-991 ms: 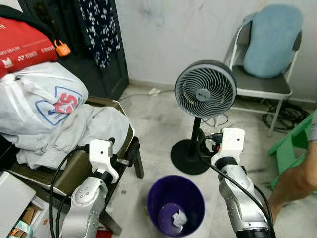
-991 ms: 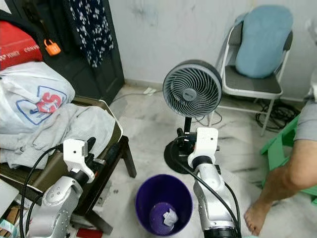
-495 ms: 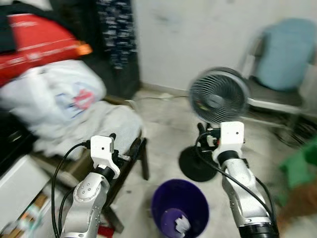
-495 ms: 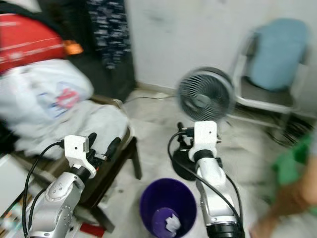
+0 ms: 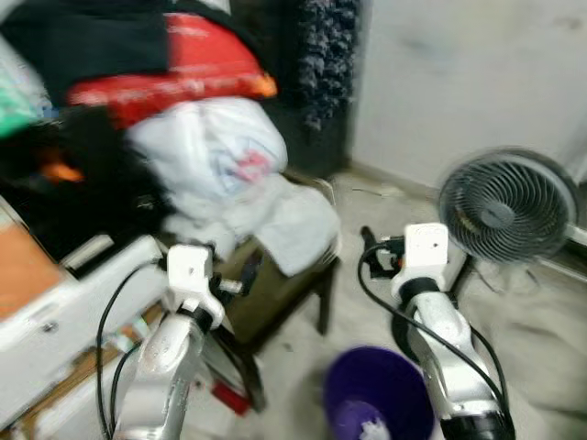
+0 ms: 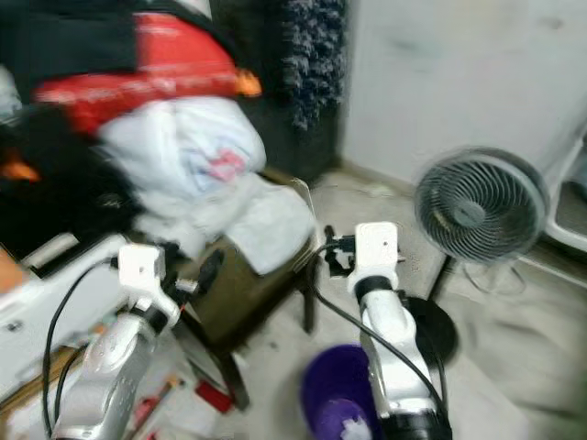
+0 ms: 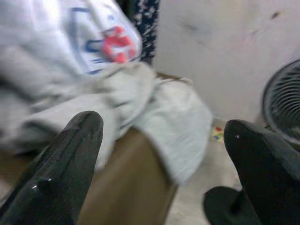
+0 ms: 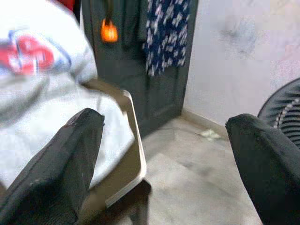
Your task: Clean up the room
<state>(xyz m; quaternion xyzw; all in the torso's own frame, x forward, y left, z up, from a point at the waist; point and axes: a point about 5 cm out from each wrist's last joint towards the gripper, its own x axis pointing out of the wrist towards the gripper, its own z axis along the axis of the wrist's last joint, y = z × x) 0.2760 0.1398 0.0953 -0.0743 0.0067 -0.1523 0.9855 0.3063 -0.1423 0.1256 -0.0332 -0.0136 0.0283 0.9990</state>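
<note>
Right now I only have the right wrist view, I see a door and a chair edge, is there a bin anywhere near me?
Observer: Yes, a purple bin stands on the floor between your arms.
Operator: Anything in it?
Observer: A scrap of white lies at the bottom.
Operator: What is piled on the chair?
Observer: A white bag on grey cloth, red fabric above.
Operator: My left gripper?
Observer: The left gripper is open, facing that cloth.
</note>
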